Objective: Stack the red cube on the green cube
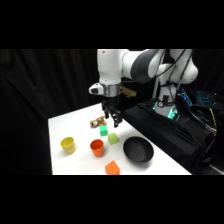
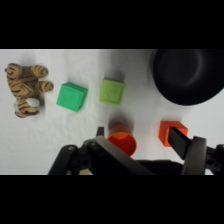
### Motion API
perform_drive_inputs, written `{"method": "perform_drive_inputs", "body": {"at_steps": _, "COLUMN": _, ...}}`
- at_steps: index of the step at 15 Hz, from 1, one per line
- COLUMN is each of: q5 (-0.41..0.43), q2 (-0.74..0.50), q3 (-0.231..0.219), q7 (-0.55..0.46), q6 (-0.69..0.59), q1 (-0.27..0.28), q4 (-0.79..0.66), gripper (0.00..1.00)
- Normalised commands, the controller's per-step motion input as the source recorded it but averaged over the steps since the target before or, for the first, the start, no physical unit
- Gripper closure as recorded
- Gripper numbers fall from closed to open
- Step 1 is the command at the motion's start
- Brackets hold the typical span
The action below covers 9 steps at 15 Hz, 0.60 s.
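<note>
Red cube [image 1: 112, 168]: rests on the counter [image 1: 70, 125] at its near edge in the side view, apart from the other things. In the wrist view [image 2: 171, 132] one finger [image 2: 182, 142] crosses in front of it and hides part of its side.
Green cube [image 1: 104, 131]: on the counter, behind the red cup in the side view; in the wrist view [image 2: 71, 96] it lies between the tiger toy and the pale cube, touching neither.
Pale cube [image 2: 112, 91]: yellow-green, just beside the green cube; in the side view [image 1: 114, 138] it sits between the green cube and the bowl.
Pincer [image 1: 113, 120]: hangs above the counter between the red cup and the bowl, holding nothing. In the wrist view [image 2: 142, 140] the fingers stand wide apart; the second finger hides part of the red cup.
Red cup [image 2: 123, 142]: upright, lower part cut off by the black linkage; in the side view [image 1: 97, 147] it stands near the yellow cup.
Yellow cup [image 1: 68, 145]: upright, left part of the counter.
Bowl [image 2: 190, 75]: black, cut off at the wrist view's edge; in the side view [image 1: 138, 150] it shows whole.
Tiger toy [image 2: 26, 87]: striped, lying beside the green cube; hard to make out in the side view [image 1: 97, 121].
</note>
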Motion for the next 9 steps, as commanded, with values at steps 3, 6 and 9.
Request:
{"method": "perform_drive_inputs", "body": {"at_steps": 3, "q5": -0.119, "q2": 0.34, "q3": 0.078, "q7": 0.35, "q6": -0.04, "q1": 0.157, "q4": 0.4, "gripper": 0.0}}
{"method": "perform_drive_inputs", "body": {"at_steps": 6, "q5": -0.15, "q2": 0.41, "q3": 0.036, "q7": 0.26, "q6": -0.04, "q1": 0.152, "q4": 0.48, "gripper": 0.0}}
{"method": "perform_drive_inputs", "body": {"at_steps": 9, "q5": -0.156, "q2": 0.43, "q3": -0.002, "q7": 0.16, "q6": -0.04, "q1": 0.132, "q4": 0.5, "gripper": 0.0}}
